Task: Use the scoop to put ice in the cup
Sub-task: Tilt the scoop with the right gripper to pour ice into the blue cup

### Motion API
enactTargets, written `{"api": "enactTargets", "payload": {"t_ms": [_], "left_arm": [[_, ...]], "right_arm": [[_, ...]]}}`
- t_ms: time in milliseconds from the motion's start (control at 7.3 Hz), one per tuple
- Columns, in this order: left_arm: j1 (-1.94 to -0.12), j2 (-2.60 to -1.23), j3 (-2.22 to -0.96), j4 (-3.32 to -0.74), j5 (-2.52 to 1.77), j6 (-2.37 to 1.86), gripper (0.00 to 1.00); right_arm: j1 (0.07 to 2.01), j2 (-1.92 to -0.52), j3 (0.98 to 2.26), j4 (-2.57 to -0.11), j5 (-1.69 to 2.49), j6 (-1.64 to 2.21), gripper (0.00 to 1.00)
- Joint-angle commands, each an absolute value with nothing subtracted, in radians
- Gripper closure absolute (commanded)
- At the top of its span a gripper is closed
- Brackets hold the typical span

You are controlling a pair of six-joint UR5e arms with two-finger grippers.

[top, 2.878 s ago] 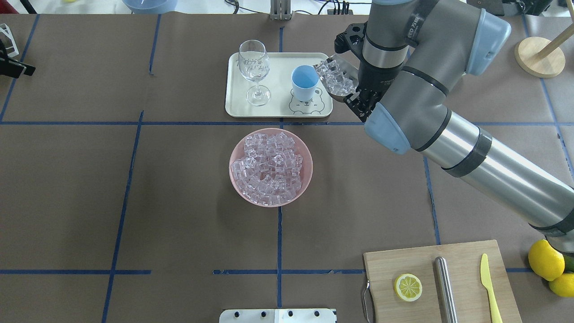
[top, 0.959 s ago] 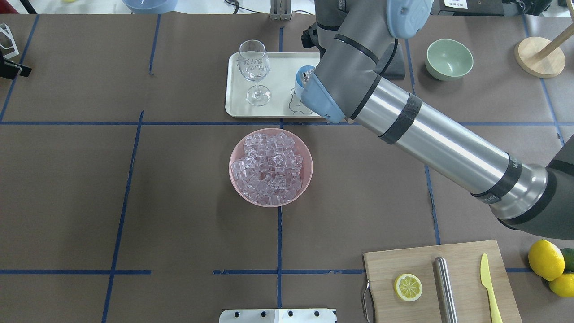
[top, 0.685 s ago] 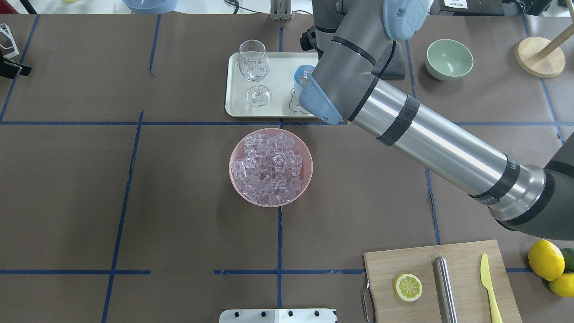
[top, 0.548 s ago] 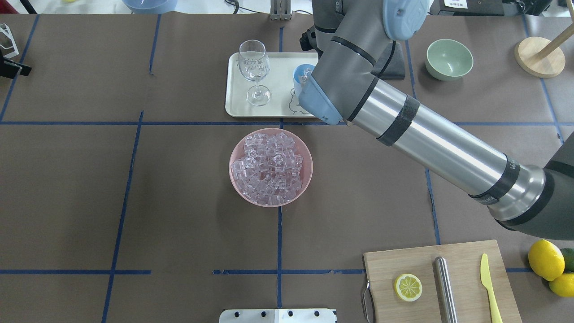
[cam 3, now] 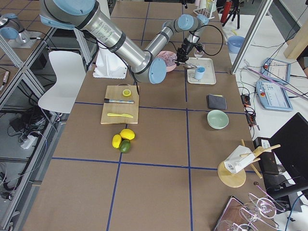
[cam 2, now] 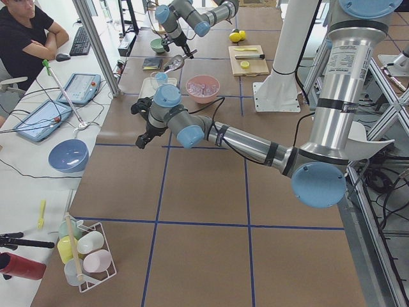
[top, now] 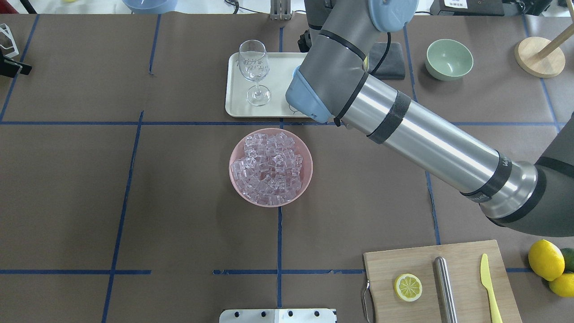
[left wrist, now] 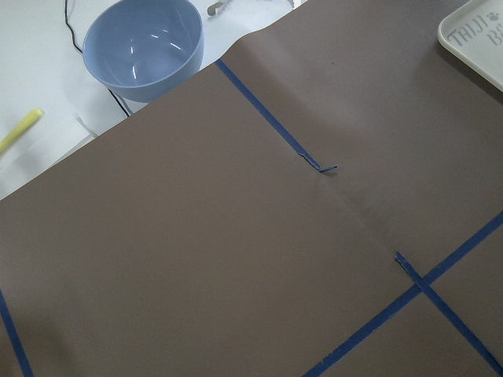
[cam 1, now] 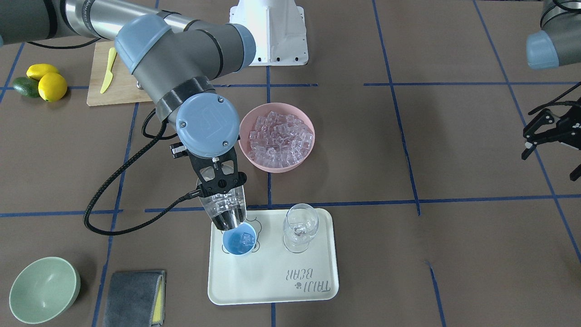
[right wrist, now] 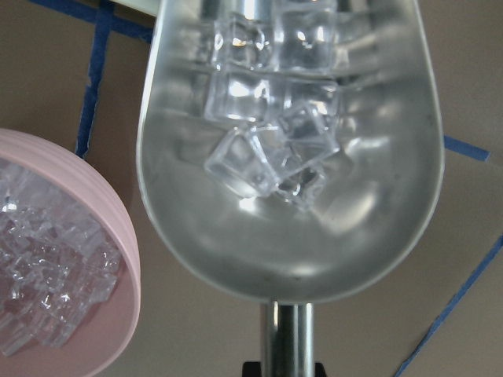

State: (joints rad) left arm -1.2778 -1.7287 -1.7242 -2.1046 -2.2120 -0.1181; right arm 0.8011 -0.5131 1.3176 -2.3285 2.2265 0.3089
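My right gripper is shut on the rod handle of the steel scoop. The scoop tilts mouth-down over the light-blue cup, its lip at the cup's rim. Several ice cubes lie in the trough in the right wrist view, and a few sit in the cup. The cup stands on the white tray. A pink bowl holds a heap of ice. In the overhead view the arm hides the cup and scoop. My left gripper is open and empty, far from the tray.
A stemmed wine glass stands on the tray next to the cup. A pale green bowl and a grey cloth lie beside the tray. A cutting board carries a lemon slice, a steel cylinder and a yellow knife.
My right arm has swung left over the tray and tipped the loaded scoop at the cup. In the last half second it edged further left and now hides the cup from overhead.
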Motion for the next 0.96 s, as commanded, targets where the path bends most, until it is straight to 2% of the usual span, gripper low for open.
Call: {"api": "enactTargets", "payload": {"t_ms": [0, 822], "left_arm": [[-1.278, -1.729, -1.726, -2.105, -2.212, -0.118, 0.0], [-1.279, -1.726, -1.747, -2.102, -2.212, -0.118, 0.0]], "right_arm": [[0.802, -0.502, 1.316, -2.365, 2.227, 0.308, 1.0], [0.807, -0.459, 1.267, -2.382, 2.233, 0.308, 1.0]]}}
